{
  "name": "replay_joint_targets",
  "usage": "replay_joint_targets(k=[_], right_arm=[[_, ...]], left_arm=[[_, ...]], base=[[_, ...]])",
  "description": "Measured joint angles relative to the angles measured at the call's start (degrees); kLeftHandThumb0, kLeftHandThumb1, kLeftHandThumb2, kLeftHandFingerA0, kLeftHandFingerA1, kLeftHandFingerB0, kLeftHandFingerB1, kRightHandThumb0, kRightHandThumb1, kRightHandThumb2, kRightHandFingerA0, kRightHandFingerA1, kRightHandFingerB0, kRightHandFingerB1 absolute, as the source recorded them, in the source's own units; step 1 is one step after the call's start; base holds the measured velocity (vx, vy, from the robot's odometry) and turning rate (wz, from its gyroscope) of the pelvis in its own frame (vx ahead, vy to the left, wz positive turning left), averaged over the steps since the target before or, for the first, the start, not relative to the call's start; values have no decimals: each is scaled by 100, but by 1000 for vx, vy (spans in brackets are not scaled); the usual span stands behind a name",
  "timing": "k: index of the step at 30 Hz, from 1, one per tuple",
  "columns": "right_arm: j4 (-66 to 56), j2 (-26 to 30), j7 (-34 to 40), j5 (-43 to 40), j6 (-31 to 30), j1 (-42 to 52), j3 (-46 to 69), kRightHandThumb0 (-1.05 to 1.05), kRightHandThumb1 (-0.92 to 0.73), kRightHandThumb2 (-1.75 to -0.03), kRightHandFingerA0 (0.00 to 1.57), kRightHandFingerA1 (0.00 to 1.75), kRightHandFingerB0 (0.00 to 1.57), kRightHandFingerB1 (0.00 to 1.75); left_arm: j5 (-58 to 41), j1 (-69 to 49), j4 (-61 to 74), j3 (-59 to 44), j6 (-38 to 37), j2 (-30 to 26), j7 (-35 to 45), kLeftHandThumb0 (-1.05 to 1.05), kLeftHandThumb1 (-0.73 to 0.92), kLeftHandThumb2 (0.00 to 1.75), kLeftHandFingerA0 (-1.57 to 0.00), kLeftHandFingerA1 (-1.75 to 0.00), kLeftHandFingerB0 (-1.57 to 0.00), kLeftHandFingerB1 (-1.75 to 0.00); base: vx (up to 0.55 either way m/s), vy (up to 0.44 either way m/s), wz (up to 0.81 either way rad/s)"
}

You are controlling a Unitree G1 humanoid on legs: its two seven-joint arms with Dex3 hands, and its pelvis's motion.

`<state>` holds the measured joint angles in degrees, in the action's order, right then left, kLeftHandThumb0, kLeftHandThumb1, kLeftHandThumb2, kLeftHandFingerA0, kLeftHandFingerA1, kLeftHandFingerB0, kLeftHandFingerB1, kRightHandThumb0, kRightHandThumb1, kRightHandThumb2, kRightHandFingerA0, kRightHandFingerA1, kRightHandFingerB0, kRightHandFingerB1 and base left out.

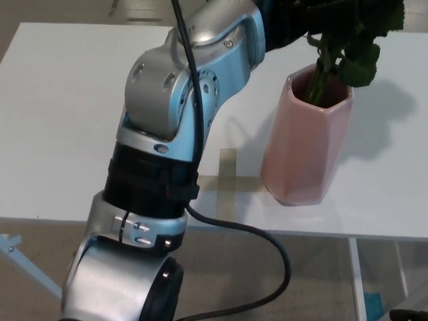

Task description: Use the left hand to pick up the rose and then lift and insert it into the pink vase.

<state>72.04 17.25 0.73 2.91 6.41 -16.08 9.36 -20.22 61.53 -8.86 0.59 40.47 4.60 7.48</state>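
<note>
The pink faceted vase (304, 154) stands upright on the white table (60, 120), right of centre. The rose's green stem (319, 77) goes down into the vase's mouth, tilted a little to the right, with dark green leaves (359, 63) over the rim. The flower head is cut off by the top edge. My left hand (291, 20), black and only partly in the picture at the top, is shut on the rose just above the vase. My silver left forearm (180, 100) fills the middle of the view. My right hand does not show.
A strip of pale tape (228, 177) lies on the table just left of the vase. The table's front edge runs across below it, with floor beneath. A black cable (267, 247) loops from my arm in front of that edge.
</note>
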Motion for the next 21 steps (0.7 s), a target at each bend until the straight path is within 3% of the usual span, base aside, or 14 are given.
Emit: replay_joint_targets(k=[10, 11, 12, 13, 14, 15, 16, 17, 18, 19, 20, 21], right_arm=[[-1, 10, -31, 5, 0, -5, -40, -25, -62, -58, 68, 44, 57, 41], [-1, 10, -38, 5, 0, -6, -38, -25, -62, -58, 68, 44, 57, 41], [-1, 10, -41, 4, 0, -6, -36, -25, -62, -58, 68, 44, 57, 41], [-1, 10, -44, 3, 0, -6, -34, -25, -62, -58, 68, 44, 57, 41], [-2, 10, -47, 3, 0, -6, -30, -25, -62, -58, 68, 44, 57, 41], [-2, 10, -50, 1, 0, -6, -28, -25, -62, -58, 68, 44, 57, 41], [-2, 10, -51, 0, 0, -6, -26, -25, -62, -58, 68, 44, 57, 41], [-2, 10, -52, 1, 0, -6, -27, -25, -62, -58, 68, 44, 57, 41], [-2, 10, -52, 2, 0, -8, -28, -25, -62, -58, 68, 44, 57, 41], [-2, 10, -53, 2, 0, -13, -30, -25, -62, -58, 68, 44, 57, 41], [-2, 10, -53, 3, 0, -19, -33, -25, -62, -58, 68, 44, 57, 41], [-2, 10, -54, 4, 0, -21, -36, -25, -62, -58, 68, 44, 57, 41]], left_arm=[[13, -305, 28, 82, -93, 66, 35, -17, 85, 67, -93, -134, -84, -83], [16, -366, 45, 89, -99, 66, 43, -19, 84, 66, -94, -130, -87, -59], [21, -399, 73, 94, -100, 66, 44, -21, 82, 65, -103, -101, -79, -49], [26, -427, 103, 96, -101, 66, 44, -21, 82, 65, -103, -101, -79, -49], [46, -479, 160, 110, -102, 62, 42, -25, 77, 64, -102, -69, -67, -43], [66, -518, 196, 122, -101, 57, 38, -25, 77, 64, -102, -69, -67, -43], [86, -536, 224, 133, -95, 53, 33, -40, 60, 59, -44, -38, -24, -30], [115, -545, 265, 178, -69, 26, 31, -54, 43, 69, -8, -38, -7, -31], [126, -545, 283, 209, -49, 0, 32, -60, 40, 77, -1, -21, -2, -18], [161, -544, 325, 297, 10, -72, 39, -60, 40, 77, -1, -21, -2, -18], [178, -542, 346, 379, 56, -140, 57, -75, 44, 80, 0, 0, 0, -3], [202, -539, 360, 471, 110, -220, 79, -75, 43, 82, 0, 0, 0, -3]], base=[[0, 0, 0], [0, 0, 0], [0, 0, 0], [0, 0, 0], [0, 0, 0], [0, 0, 0], [0, 0, 0], [0, 0, 0], [0, 0, 0], [0, 0, 0], [0, 0, 0], [0, 0, 0]])
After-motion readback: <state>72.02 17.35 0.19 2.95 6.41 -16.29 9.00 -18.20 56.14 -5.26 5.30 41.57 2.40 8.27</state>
